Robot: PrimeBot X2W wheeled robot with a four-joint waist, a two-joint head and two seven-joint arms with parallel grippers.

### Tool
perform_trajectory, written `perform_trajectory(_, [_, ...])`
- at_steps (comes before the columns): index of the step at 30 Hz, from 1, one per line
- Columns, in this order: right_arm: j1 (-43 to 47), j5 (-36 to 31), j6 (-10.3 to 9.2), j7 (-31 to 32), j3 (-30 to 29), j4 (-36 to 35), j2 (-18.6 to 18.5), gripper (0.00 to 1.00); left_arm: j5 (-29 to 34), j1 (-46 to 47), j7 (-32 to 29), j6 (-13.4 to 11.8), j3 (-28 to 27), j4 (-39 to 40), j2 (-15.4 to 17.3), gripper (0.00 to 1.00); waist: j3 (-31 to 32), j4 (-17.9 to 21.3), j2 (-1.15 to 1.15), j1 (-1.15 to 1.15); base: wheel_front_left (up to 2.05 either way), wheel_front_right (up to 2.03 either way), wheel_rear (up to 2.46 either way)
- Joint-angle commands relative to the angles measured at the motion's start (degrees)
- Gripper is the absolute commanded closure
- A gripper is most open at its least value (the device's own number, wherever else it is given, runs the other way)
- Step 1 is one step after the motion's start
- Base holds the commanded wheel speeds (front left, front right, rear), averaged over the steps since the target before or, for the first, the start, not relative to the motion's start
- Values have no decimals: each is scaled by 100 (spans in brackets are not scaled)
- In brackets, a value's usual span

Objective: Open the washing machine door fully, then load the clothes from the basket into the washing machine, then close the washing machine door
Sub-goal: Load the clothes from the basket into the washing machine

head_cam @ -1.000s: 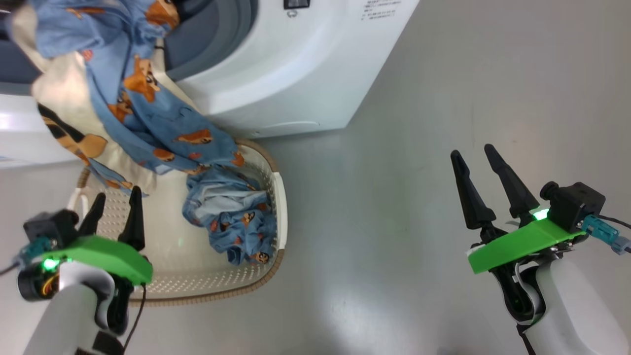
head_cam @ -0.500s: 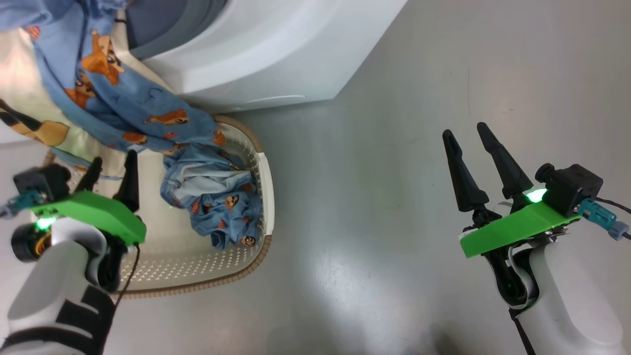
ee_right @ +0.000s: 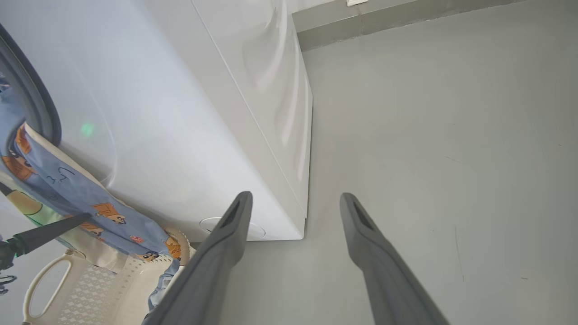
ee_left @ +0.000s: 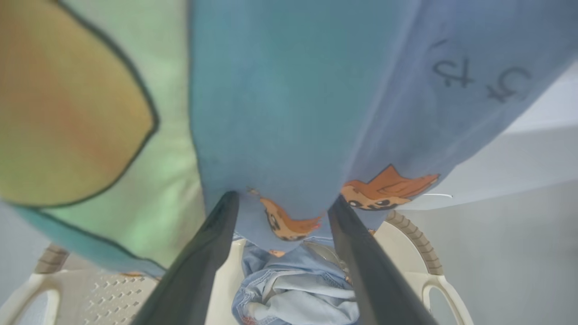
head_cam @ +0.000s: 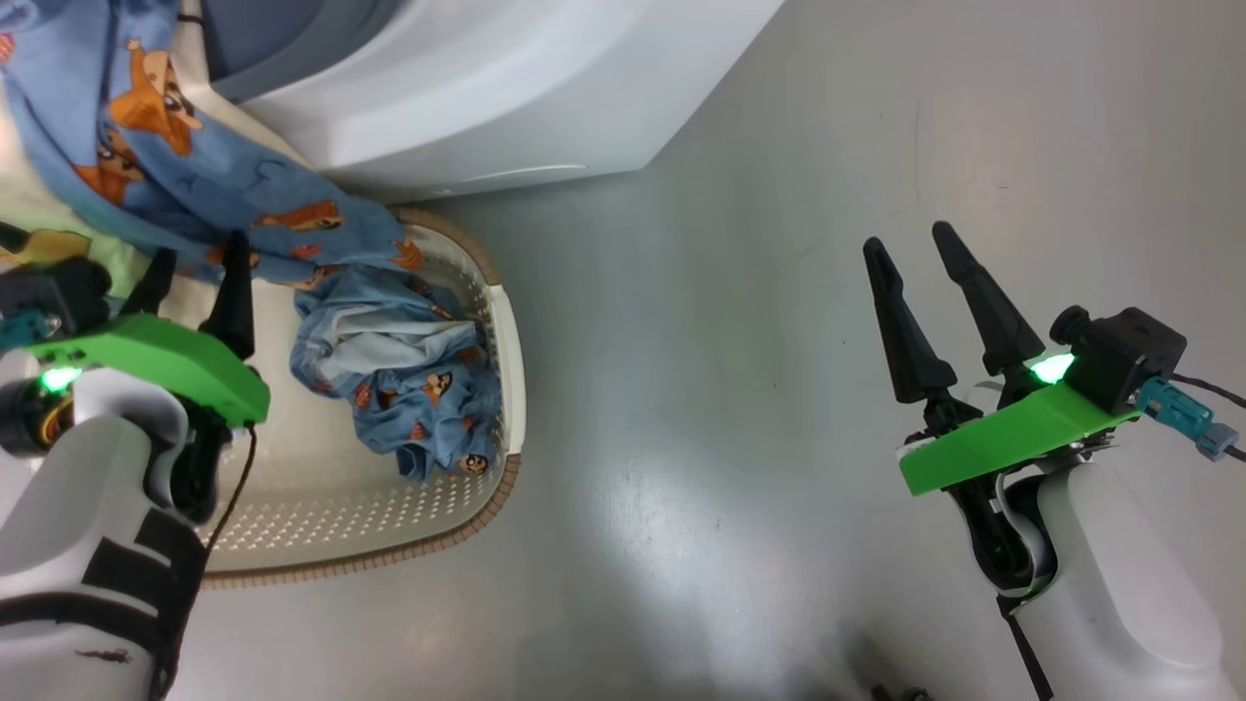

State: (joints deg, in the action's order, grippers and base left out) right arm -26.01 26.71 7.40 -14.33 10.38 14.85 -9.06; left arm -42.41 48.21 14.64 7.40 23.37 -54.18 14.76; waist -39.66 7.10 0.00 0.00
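Light blue fabric printed with orange-brown cartoon figures, the clothes [head_cam: 146,185], hangs from the upper left of the head view over pale cream cloth, down to the rim of the cream-white perforated plastic basket [head_cam: 389,526] at lower left. A second crumpled blue bundle [head_cam: 399,380] lies inside the basket against its right wall. The big white front-loading washing machine [head_cam: 487,88] stands at top centre, its grey-blue gasket [head_cam: 273,39] at the top left. The left gripper [head_cam: 198,258], lower left, is above the basket with jaws spread wide. In the left wrist view the cloth's hem hangs at the tips of the dark fingers [ee_left: 198,253], and contact cannot be told. The right gripper [head_cam: 907,239], at right, has its jaws wide and empty over the smooth grey floor [head_cam: 701,389], well apart from the basket.
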Motion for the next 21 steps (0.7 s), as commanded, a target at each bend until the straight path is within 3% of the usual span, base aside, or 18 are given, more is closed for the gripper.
perform_trajectory(1, [83, -79, 9, -67, 122, -139, 39, 0, -65, 82, 36, 9, -31, 67, 266, 0, -39, 24, 0, 0, 0, 0, 0])
perform_trajectory(14, [37, -91, 9, -67, 162, -169, 125, 0, -139, 369, 36, 9, 170, 180, 320, 0, -115, 102, 0, 0, 0, 0, 0])
perform_trajectory(15, [37, -93, 9, -67, 159, -168, 129, 0, -141, 377, 36, 9, 163, 197, 319, 31, -114, 103, 0, 0, 0, 0, 0])
perform_trajectory(16, [38, -96, 9, -67, 155, -167, 132, 0, -139, 379, 36, 9, 155, 217, 318, 56, -112, 101, 0, 0, 0, 0, 0])
perform_trajectory(18, [41, -99, 9, -67, 150, -163, 139, 0, -131, 373, 36, 9, 134, 245, 318, 81, -107, 98, 0, 0, 0, 0, 0])
perform_trajectory(21, [57, -102, 9, -67, 138, -154, 146, 0, -109, 324, 36, 9, 75, 310, 303, 100, -76, 82, 0, 0, 0, 0, 0])
